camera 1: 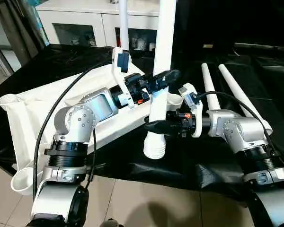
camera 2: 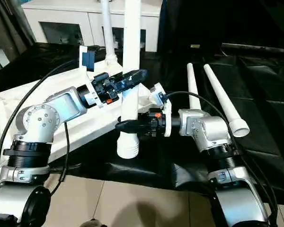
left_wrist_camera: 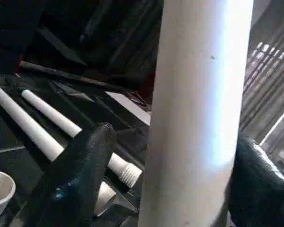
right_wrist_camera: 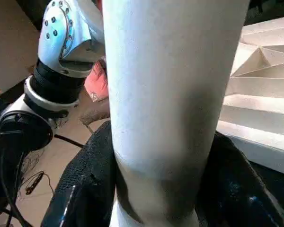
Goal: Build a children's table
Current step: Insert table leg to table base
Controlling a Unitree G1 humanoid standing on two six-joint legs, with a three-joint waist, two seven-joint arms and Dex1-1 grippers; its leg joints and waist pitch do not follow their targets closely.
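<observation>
The children's table top (camera 1: pixel 42 109) lies upside down on the black cloth, ribbed side up, with one white leg (camera 1: pixel 123 28) standing upright in its far corner. Both grippers are at a second white leg (camera 1: pixel 163 42), which is held upright in the middle. Its threaded end (camera 1: pixel 155 147) hangs just past the top's near corner socket (camera 1: pixel 173 100). My right gripper (camera 1: pixel 156 126) is shut on the leg low down, both fingers pressed against it. Higher up, my left gripper (camera 1: pixel 162 78) stands open around it, with a gap beside one finger (left_wrist_camera: pixel 80 175). Two more legs (camera 1: pixel 209 87) (camera 1: pixel 241 99) lie on the cloth to the right.
A white cabinet (camera 1: pixel 85 19) with glass-fronted compartments stands behind the work. The black cloth (camera 1: pixel 203 165) ends at a front edge, with tiled floor (camera 1: pixel 146 203) below it. Open corner sockets (camera 1: pixel 7 100) (camera 1: pixel 21 182) show on the top's left side.
</observation>
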